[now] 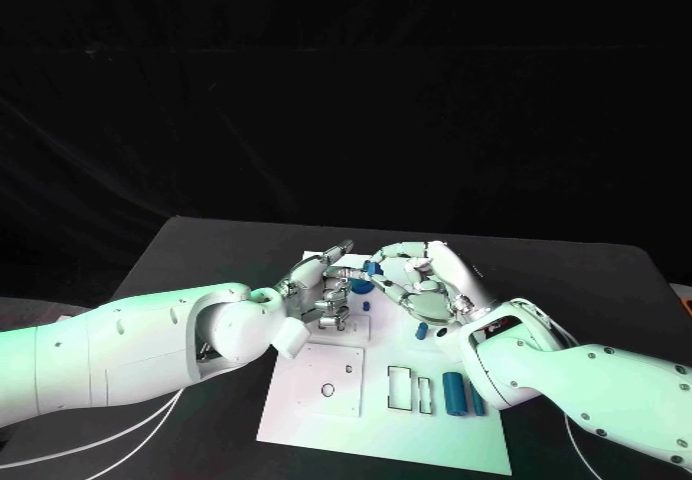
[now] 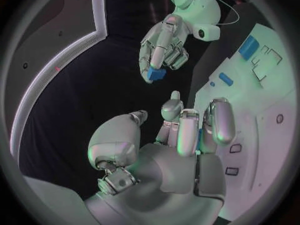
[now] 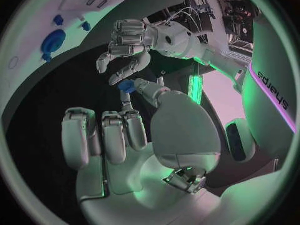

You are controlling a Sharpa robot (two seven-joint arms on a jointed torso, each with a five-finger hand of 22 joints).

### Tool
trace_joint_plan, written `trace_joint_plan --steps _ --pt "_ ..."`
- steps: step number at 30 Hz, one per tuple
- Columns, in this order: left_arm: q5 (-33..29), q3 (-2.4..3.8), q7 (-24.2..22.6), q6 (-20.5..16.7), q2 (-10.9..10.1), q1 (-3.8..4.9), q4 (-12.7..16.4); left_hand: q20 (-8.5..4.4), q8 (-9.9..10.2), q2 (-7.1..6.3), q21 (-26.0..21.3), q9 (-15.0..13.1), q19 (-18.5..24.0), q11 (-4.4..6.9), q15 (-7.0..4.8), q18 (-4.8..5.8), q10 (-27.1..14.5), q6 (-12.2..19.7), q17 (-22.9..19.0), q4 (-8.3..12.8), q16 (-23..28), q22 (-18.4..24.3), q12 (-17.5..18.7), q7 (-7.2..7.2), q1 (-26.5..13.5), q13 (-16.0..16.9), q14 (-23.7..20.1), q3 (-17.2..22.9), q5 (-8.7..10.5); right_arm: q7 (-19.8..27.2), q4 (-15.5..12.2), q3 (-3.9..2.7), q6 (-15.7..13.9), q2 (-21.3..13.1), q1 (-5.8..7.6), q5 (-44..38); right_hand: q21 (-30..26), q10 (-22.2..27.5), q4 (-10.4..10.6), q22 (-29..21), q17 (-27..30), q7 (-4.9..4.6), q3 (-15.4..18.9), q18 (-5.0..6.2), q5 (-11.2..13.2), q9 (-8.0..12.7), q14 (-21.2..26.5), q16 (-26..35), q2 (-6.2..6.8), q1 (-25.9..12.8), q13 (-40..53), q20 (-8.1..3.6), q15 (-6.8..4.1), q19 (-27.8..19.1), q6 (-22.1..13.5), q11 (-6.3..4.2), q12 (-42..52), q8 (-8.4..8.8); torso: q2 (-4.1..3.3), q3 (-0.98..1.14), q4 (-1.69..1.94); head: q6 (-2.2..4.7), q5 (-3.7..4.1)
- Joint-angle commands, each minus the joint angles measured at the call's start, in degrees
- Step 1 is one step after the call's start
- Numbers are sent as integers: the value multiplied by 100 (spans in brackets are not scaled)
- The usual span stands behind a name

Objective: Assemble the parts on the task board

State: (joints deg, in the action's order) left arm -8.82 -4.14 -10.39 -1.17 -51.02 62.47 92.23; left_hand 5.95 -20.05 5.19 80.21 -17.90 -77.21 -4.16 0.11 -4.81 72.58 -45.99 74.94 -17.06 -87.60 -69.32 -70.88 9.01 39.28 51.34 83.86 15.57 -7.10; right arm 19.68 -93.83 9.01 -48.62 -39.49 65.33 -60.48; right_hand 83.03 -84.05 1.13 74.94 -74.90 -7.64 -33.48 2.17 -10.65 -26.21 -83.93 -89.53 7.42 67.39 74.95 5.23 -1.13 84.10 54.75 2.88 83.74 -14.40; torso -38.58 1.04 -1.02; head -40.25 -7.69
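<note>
Black worktop point(image 1: 202, 250) carries the white task board point(image 1: 325, 405), which runs from centre toward 6 o'clock in the head view. Left arm point(image 1: 116, 345) enters from 9 o'clock, right arm point(image 1: 606, 385) from 4 o'clock; both hands meet over the board's far end, near centre. Left hand point(image 1: 320, 288) is held with fingers loosely curled and apart; whether it holds anything I cannot tell. Right hand point(image 1: 421, 282) pinches a small blue part point(image 3: 127, 86) between thumb and fingertip, other fingers curled in; in the left wrist view the same part point(image 2: 155, 74) sits at that hand's point(image 2: 164, 49) fingertips, lifted off the board. On the board: a long blue cylinder part point(image 1: 456, 393) lies at 5 o'clock beside black rectangular outlines point(image 1: 400, 387), a small blue part point(image 1: 421, 331) lies just under the right hand, and another small blue piece point(image 1: 362, 304) lies between the two hands. A small round hole point(image 1: 327, 389) sits near the board's middle, toward 6 o'clock.
</note>
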Motion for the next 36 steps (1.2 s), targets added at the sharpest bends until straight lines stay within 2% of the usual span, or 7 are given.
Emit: trace_joint_plan --steps 1,11,19,24,29,36 --pt "-205 9 -184 451 38 -4 39 -1 22 12 34 9 -58 -1 15 54 37 -29 990 5 -27 -22 -22 -4 -57 21 476 -47 25 26 -4 -3 46 21 -4 27 35 -38 -37 1154 -1476 10 9 -49 -31 -72 -600 -36 -10 51 830 -18 11 215 -17 0 -10 -41 -3 -3 4 -8 -8" --pt "-328 18 -287 695 91 -7 57 -11 21 125 124 30 -140 27 -2 83 157 -137 1098 9 -77 -184 -135 -40 -125 231 505 -110 3 -23 30 -3 81 85 -4 12 45 -41 -45 1160 -1483 10 10 -51 -47 -73 -602 -38 -9 56 834 -17 11 221 -14 0 -6 -44 3 1 2 2 7" --pt "-372 26 -272 916 71 -6 75 -38 -40 234 210 24 -213 71 -37 111 247 -481 1175 8 -113 -338 -200 -91 -126 379 525 -196 3 -39 67 -2 81 86 -4 8 41 -43 -66 1159 -1481 15 7 -50 -66 -76 -601 -38 -10 73 836 -17 11 219 -3 -2 -5 -52 1 -1 4 -8 11" --pt "-382 30 -320 958 45 -6 66 -59 -67 294 246 7 -248 109 -66 122 289 -622 1202 9 -125 -405 -227 -135 -114 444 532 -225 -3 -50 84 -2 98 82 -3 10 40 -41 -68 1158 -1480 15 7 -50 -68 -76 -601 -37 -9 74 834 -17 11 218 -2 -2 -6 -53 9 -1 15 -25 22" --pt "-362 32 -344 969 31 -6 60 -88 -114 346 265 -26 -261 156 -105 127 308 -779 1221 9 -133 -437 -225 -190 -105 468 537 -262 -1 -54 93 -2 105 72 -2 11 40 -41 -68 1158 -1480 15 7 -50 -68 -76 -601 -37 -9 74 834 -17 11 218 -2 -2 -6 -53 6 0 3 -26 4" --pt "-324 34 -366 910 18 -6 39 -92 -118 352 271 -30 -269 161 -110 130 313 -794 1216 10 -131 -451 -227 -196 -101 475 535 -265 -3 -45 88 -2 106 59 -1 12 43 -47 -73 1160 -1482 14 10 -51 -71 -77 -601 -38 -8 75 841 -16 10 220 3 -2 0 -57 4 4 -2 -28 1"
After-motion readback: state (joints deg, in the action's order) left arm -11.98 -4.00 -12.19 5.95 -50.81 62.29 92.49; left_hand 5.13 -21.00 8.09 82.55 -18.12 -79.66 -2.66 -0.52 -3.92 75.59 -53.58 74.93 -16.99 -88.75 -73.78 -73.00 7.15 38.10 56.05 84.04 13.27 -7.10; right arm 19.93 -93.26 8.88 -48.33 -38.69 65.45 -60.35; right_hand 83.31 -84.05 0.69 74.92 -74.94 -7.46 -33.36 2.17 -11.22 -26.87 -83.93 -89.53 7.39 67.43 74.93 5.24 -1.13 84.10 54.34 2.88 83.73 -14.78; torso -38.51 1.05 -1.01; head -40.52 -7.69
